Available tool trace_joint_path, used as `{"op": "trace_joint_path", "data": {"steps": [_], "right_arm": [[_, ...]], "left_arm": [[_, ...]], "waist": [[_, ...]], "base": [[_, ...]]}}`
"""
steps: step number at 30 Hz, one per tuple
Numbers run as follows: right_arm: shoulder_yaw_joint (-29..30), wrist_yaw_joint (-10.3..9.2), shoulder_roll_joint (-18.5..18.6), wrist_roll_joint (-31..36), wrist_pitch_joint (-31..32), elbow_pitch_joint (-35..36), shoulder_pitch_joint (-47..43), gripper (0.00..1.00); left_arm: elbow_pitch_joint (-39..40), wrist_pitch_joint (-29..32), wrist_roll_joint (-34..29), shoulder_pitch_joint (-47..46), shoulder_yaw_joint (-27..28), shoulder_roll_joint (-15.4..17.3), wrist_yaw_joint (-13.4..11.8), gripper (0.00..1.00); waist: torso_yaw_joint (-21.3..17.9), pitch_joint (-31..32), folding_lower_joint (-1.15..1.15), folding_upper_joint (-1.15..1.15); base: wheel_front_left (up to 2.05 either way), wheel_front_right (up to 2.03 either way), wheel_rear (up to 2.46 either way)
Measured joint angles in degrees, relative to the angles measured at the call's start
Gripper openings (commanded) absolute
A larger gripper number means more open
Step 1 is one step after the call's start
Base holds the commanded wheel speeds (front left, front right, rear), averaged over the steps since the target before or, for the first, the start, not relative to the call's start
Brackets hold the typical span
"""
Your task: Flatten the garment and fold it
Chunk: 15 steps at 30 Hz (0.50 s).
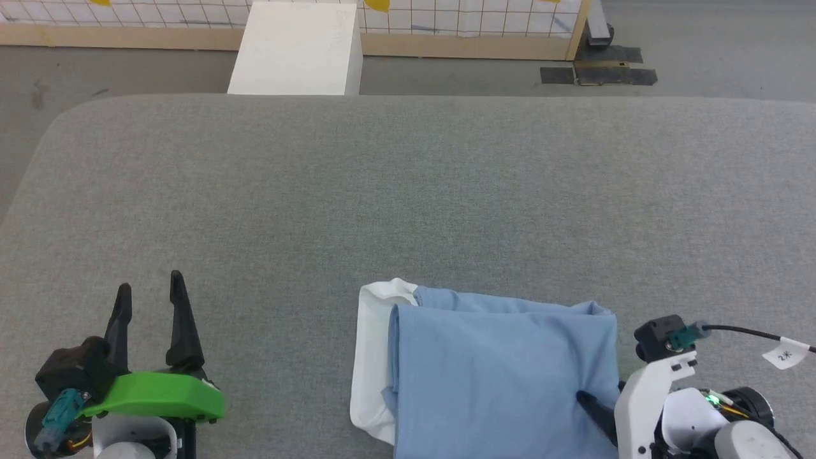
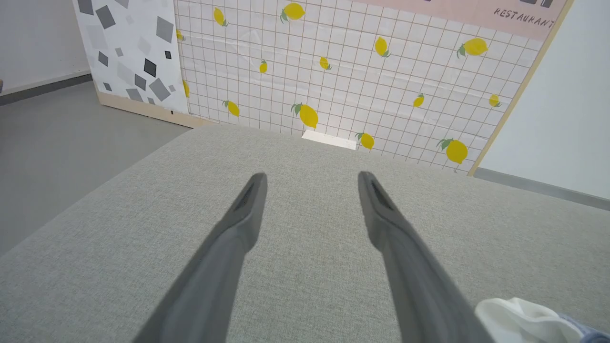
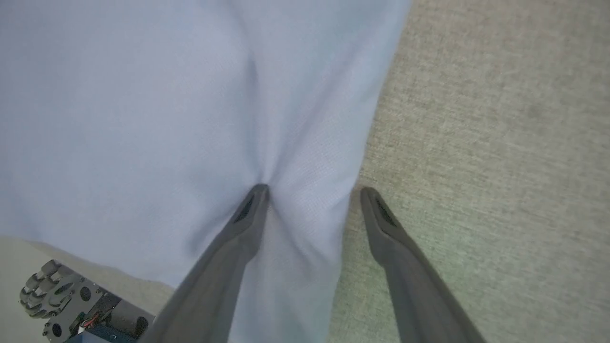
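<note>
The light blue garment lies folded into a rough rectangle at the near edge of the grey table, its white collar part sticking out on the left. My right gripper is open at the garment's right edge. In the right wrist view one finger presses into the blue cloth, creasing it, while the other rests on the table just beside the hem; the right gripper straddles that edge. My left gripper stands open over bare table, well left of the garment. A bit of white cloth shows beside the left gripper.
A white box stands on the floor beyond the table's far edge, before a lemon-patterned panel. The table's far left corner is rounded. Wide bare tabletop stretches behind and left of the garment. A wheel of my base shows below the near edge.
</note>
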<state>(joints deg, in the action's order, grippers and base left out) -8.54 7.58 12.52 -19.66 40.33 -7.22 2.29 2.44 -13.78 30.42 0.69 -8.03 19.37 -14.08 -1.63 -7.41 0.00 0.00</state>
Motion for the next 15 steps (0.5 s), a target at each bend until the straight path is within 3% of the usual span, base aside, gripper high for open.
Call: {"op": "trace_joint_path", "data": {"steps": [1,2,3,9,15], "right_arm": [[-0.3,0.0,-0.1,-0.1,-0.2,-0.8,0.5,1.0],[-0.5,0.0,-0.1,-0.1,-0.5,-1.3,1.0,0.29],[-0.8,0.0,0.0,-0.2,-0.6,-1.8,1.5,0.0],[-4.8,0.03,2.6,-2.2,-0.7,-2.4,5.0,0.0],[-10.5,0.03,11.8,-4.6,1.3,-1.3,12.6,0.0]], "left_arm": [[0.0,0.0,0.0,0.0,0.0,0.0,0.0,1.0],[0.0,0.0,0.0,0.0,0.0,0.0,0.0,1.0],[0.0,0.0,0.0,-0.1,0.0,0.0,0.0,1.0],[0.3,0.0,0.5,0.1,1.2,0.3,-0.1,1.0],[2.7,-0.2,0.8,0.2,2.9,0.4,-1.5,1.0]], "waist": [[0.0,-0.1,0.0,0.0],[0.0,-0.2,0.0,0.0],[-0.1,-0.3,0.0,0.0],[-2.0,-0.4,0.0,0.0],[-7.5,-0.6,0.0,0.0]], "base": [[0.0,0.0,0.0],[0.0,0.0,0.0],[0.0,0.0,0.0],[0.0,0.0,0.0],[0.0,0.0,0.0]]}}
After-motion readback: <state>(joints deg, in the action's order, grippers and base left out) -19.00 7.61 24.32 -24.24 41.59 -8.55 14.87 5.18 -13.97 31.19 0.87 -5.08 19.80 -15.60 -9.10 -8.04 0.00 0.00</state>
